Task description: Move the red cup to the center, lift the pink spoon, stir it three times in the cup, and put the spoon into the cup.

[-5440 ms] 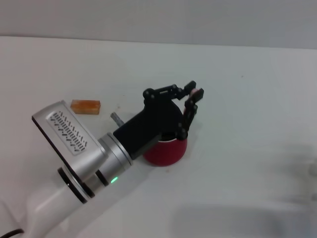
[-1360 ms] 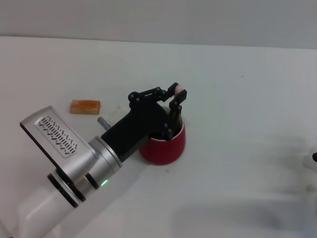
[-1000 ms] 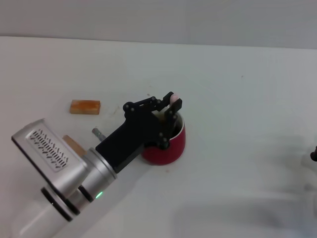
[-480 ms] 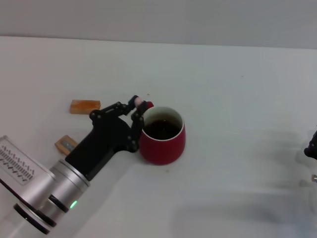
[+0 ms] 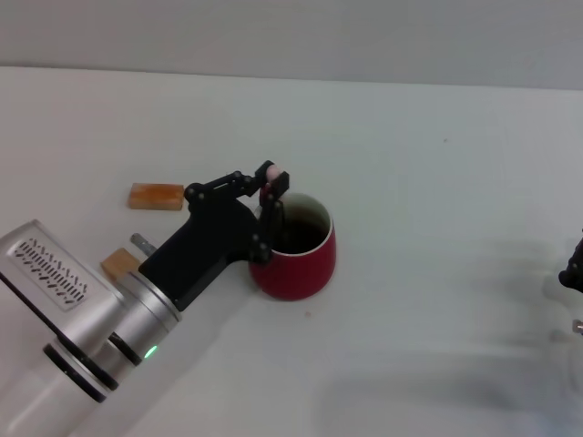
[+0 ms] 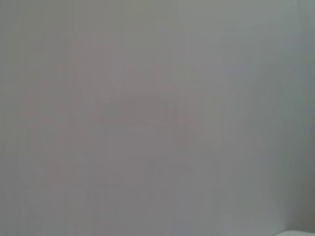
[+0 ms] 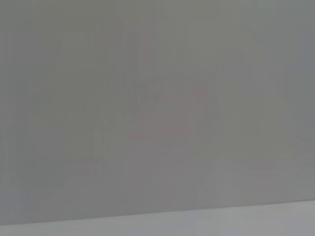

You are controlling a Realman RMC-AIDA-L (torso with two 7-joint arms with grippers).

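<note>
You are looking at the red cup [image 5: 294, 258], squat and dark red with a pale inside, sitting just left of the frame's middle on a plain white table [image 5: 437, 182]. The pink spoon [image 5: 271, 173] is showing only its pale pink handle tip above the cup's left rim. The left gripper [image 5: 273, 196] is pinching that handle, fingers closed on it. Two tan wooden blocks [image 5: 156, 196] are lying at centre left. The right gripper [image 5: 574, 269] is peeking in at the right edge; whether it is open, you cannot tell. A grey wall is running across the top of the frame.
</note>
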